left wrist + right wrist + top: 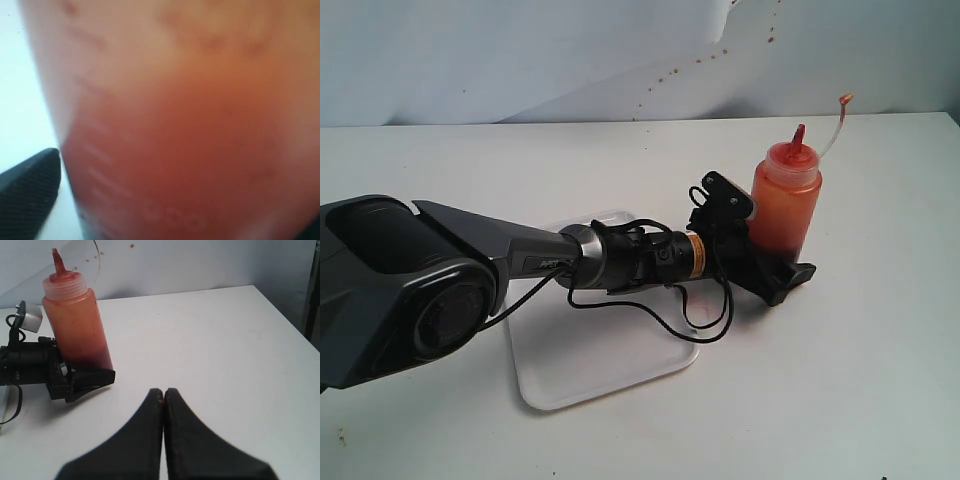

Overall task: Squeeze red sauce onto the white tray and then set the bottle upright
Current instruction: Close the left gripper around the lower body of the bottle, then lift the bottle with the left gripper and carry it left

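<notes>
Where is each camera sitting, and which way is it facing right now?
Exterior: raised off the arms, looking down across the table at the tray and bottle; shows the left arm and left end effector.
Left wrist: pressed close to the bottle, blurred; one finger shows.
Right wrist: low over the table, facing the bottle; the shut right end effector shows.
Shared: exterior and right wrist both show the left end effector around the bottle's base.
</notes>
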Robot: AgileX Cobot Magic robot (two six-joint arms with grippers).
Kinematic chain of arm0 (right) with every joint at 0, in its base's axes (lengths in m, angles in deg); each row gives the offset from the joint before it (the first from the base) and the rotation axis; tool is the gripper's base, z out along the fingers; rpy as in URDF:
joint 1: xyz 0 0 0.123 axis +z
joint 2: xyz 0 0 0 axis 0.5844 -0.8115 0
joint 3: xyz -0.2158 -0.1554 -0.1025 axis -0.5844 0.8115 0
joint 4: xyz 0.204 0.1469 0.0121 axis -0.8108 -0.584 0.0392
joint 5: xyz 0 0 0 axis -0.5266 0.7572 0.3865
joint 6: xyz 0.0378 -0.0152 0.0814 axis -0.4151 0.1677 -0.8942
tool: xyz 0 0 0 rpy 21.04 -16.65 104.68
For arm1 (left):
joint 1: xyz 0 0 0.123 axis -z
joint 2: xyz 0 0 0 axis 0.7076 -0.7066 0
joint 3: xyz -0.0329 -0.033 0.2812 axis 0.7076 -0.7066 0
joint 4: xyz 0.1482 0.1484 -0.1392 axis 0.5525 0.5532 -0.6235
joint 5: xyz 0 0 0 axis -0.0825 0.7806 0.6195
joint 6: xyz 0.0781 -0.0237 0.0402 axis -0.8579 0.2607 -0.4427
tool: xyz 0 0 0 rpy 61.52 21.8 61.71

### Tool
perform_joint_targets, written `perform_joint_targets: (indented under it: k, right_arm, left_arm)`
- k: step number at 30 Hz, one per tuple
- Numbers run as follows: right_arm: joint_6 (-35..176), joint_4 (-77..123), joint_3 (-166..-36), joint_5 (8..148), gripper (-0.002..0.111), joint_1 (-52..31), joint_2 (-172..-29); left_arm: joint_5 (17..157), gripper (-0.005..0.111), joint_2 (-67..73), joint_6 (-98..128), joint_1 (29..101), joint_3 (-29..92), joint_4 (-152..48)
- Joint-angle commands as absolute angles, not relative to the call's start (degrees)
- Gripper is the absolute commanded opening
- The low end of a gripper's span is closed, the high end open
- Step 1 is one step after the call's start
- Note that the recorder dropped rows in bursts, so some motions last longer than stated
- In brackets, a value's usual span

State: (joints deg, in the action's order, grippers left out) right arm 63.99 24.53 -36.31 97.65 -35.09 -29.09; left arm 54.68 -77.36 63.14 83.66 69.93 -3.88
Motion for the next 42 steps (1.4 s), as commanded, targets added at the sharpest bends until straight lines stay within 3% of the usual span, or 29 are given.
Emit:
perform_joint_targets:
  k: [1,4,7,14,16,30,42]
  right_arm:
    - [64.1,24.2,-36.1,97.6,0.000,-35.2,-28.9]
    - [64.1,24.2,-36.1,97.6,0.000,-35.2,-28.9]
    - [64.1,24.2,-36.1,97.6,0.000,-35.2,-28.9]
    - [64.1,24.2,-36.1,97.6,0.000,-35.2,-28.9]
    - [64.1,24.2,-36.1,97.6,0.000,-35.2,-28.9]
    - [64.1,24.2,-36.1,97.6,0.000,-35.2,-28.9]
    - [64.1,24.2,-36.1,97.6,0.000,-35.2,-28.9]
  left_arm:
    - [54.3,0.104,-77.3,63.3,83.9,70.4,-3.9]
    - [54.3,0.100,-77.3,63.1,83.9,70.4,-3.9]
    - [54.3,0.083,-77.3,63.1,83.9,70.4,-3.9]
    - [53.7,0.013,-77.2,63.1,83.9,70.4,-3.8]
    - [53.7,0.000,-77.2,63.1,83.9,70.4,-3.5]
    - [52.7,0.000,-69.6,77.8,83.7,69.8,21.5]
    - [52.1,0.000,-60.1,78.2,83.7,59.6,22.7]
